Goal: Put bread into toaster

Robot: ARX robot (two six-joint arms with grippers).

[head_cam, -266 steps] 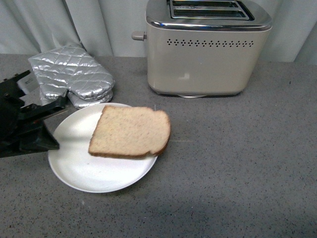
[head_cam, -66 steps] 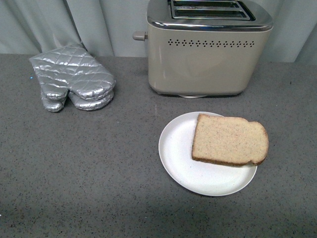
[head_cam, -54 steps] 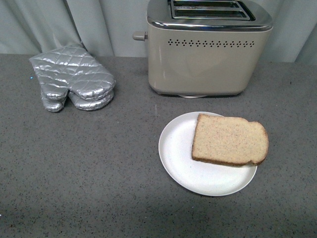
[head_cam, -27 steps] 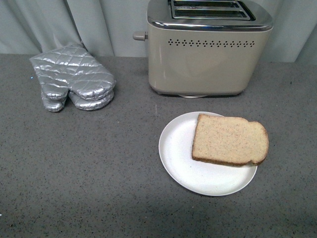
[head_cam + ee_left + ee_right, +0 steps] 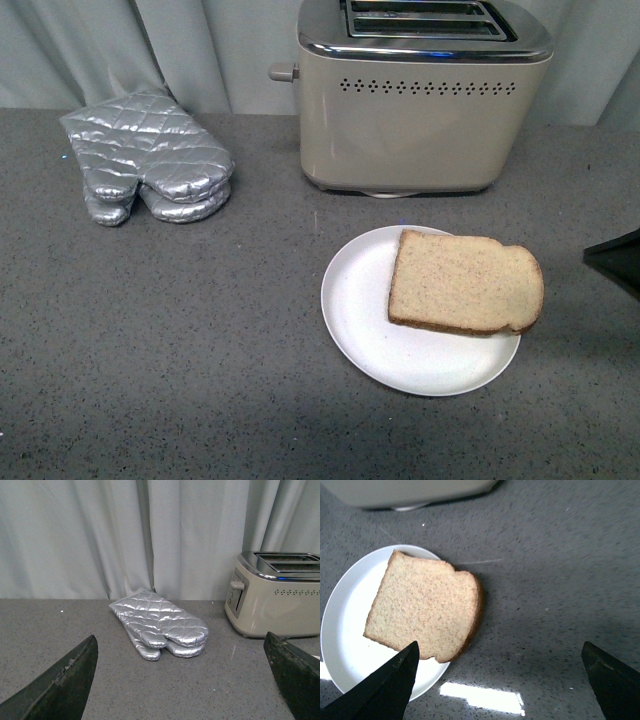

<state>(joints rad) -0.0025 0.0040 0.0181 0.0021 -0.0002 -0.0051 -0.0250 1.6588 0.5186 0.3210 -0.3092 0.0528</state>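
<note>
The bread, a flat light-brown slice with a darker crust, lies on a white plate in front of the beige toaster, whose two top slots are empty. The slice's rounded end overhangs the plate's right rim. In the right wrist view my right gripper hangs open over bare counter just beside the bread, with nothing between its fingers. One dark finger shows at the front view's right edge. My left gripper is open and empty, facing the toaster from the left.
A silver quilted oven mitt lies on the grey speckled counter to the left of the toaster, also ahead of the left gripper as the mitt. A pale curtain hangs behind everything. The toaster's lever knob sticks out on its left side.
Five seconds ago the plate with the bread sat at the left beside the left gripper; it now sits at the right. In the last half second a right finger entered at the right edge.
</note>
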